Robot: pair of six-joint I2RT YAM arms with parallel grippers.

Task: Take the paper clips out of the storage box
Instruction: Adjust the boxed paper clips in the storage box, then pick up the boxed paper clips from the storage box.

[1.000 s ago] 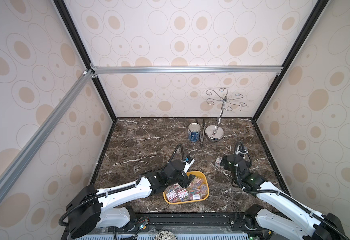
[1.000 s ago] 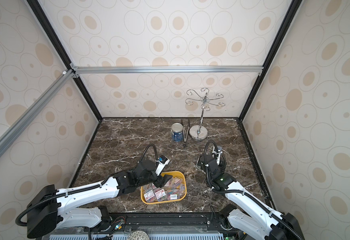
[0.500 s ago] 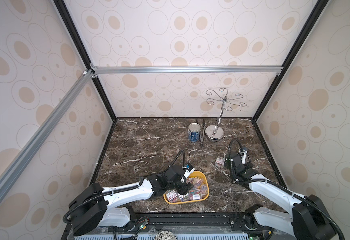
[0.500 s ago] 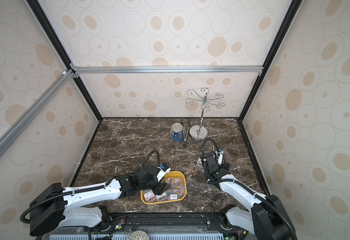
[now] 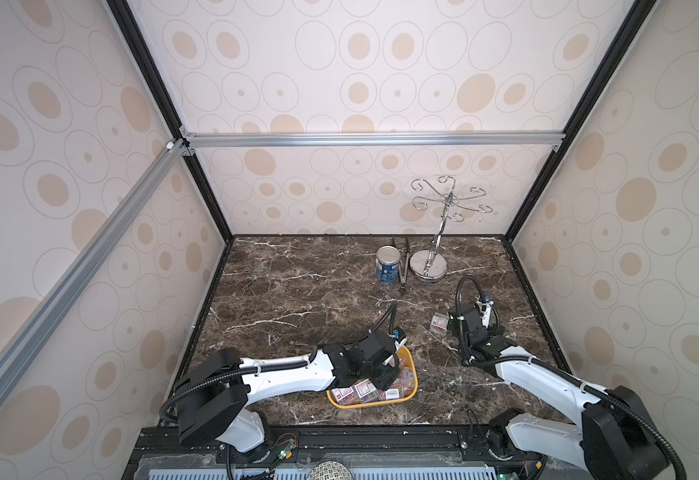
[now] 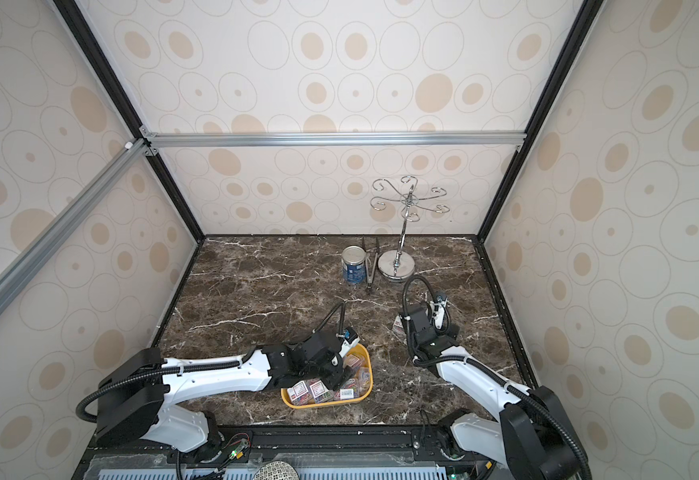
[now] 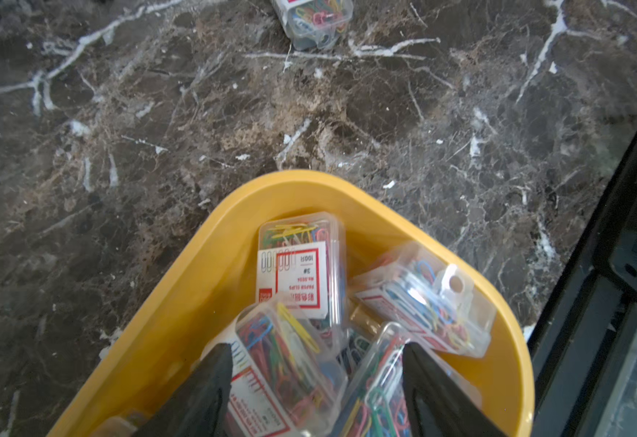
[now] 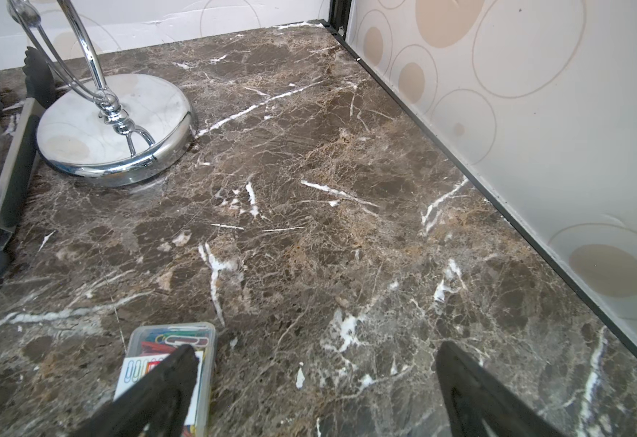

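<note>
My left gripper (image 7: 317,346) sits inside a shallow yellow plastic storage box (image 7: 196,272) with rounded corners. The box rests on a dark brown marble tabletop (image 7: 309,113) veined in white. It holds a jumble of small clear plastic cases of multicoloured paper clips (image 7: 298,272), each with a red-and-white label. My two black fingers (image 7: 211,389) stand partly apart with two tilted cases between them. The frame cuts off the lower part of the grip, so I cannot tell whether I am squeezing those cases or only straddling them. Just ahead of my fingertips another case lies label up, and one more lies tilted near the box wall.

My right gripper (image 8: 317,350) hangs low over bare marble, well apart from the box, with its jaws spread wide and nothing in them. A lone case (image 8: 169,336) of clips lies on the marble just outside one fingertip, which partly hides it. Farther ahead of this gripper is a chrome hook stand (image 8: 116,125) on a round base, with metal tongs (image 8: 10,170) just beside it. In a top view, a blue-labelled tin can (image 5: 386,266) stands next to the tongs.
</note>
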